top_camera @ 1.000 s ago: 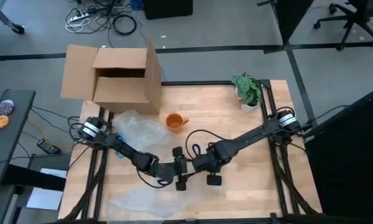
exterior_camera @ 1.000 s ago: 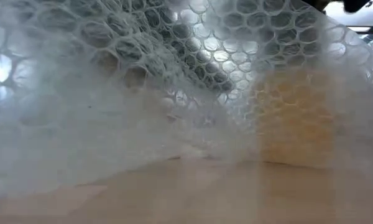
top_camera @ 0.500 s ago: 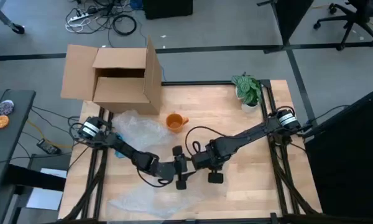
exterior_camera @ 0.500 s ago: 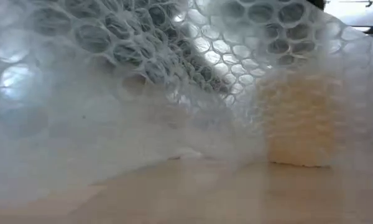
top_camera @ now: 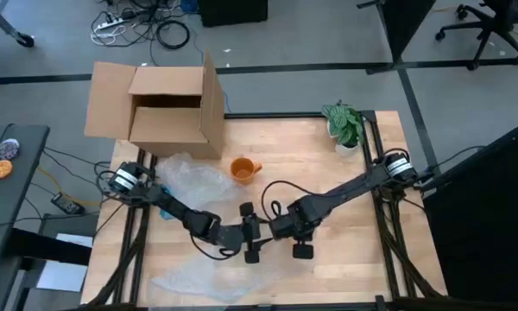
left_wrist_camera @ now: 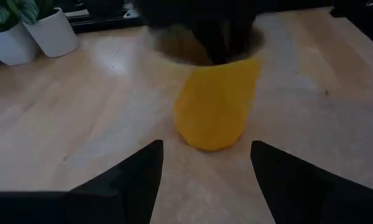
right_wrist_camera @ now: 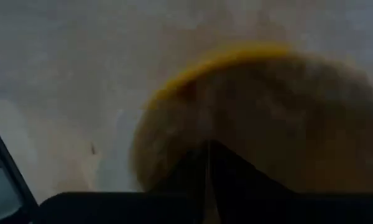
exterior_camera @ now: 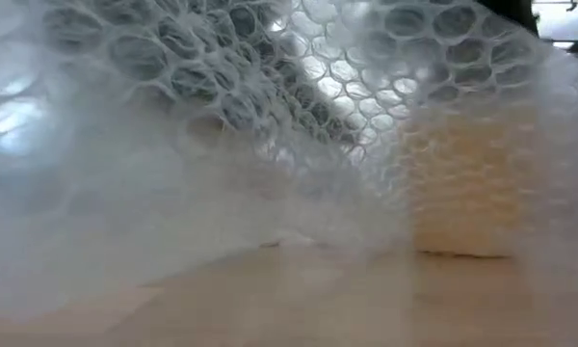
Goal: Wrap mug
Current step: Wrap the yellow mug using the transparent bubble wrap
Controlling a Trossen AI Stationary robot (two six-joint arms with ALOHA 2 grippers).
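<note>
Wooden table [top_camera: 328, 155], is it, and what lies around it?

Pale planks in a black frame, on a grey floor with cables [top_camera: 142, 30] beyond the far edge. A cardboard box [top_camera: 160, 108] stands open at the far-left corner and a plant [top_camera: 345, 125] at the far-right one. One sheet of bubble wrap [top_camera: 190, 183] lies by the left edge, and more of it lies at the near edge. The low view looks straight through it.

Where is the mug?

From above, the orange mug [top_camera: 243, 168] stands upright near the middle of the table, a little toward the far edge. It is on the far side of both arms and touches neither.

And the left gripper?

The left gripper [top_camera: 249, 233] sits near the table's middle with its jaws spread wide and holding nothing. Its wrist view shows a mug ahead, framed between the fingers [left_wrist_camera: 130, 180] and clear of them.

The right one?

The right gripper [top_camera: 290, 237] is just beside the left one, toward the right edge. Its wrist view is filled by an orange rim very close, and I cannot tell how its jaws stand. I also cannot tell whether this mug is the one seen from above.

Anything changed from a moment ago?

The right gripper has slid slightly toward the right edge. The mug, the box and the left gripper are where they were.
</note>
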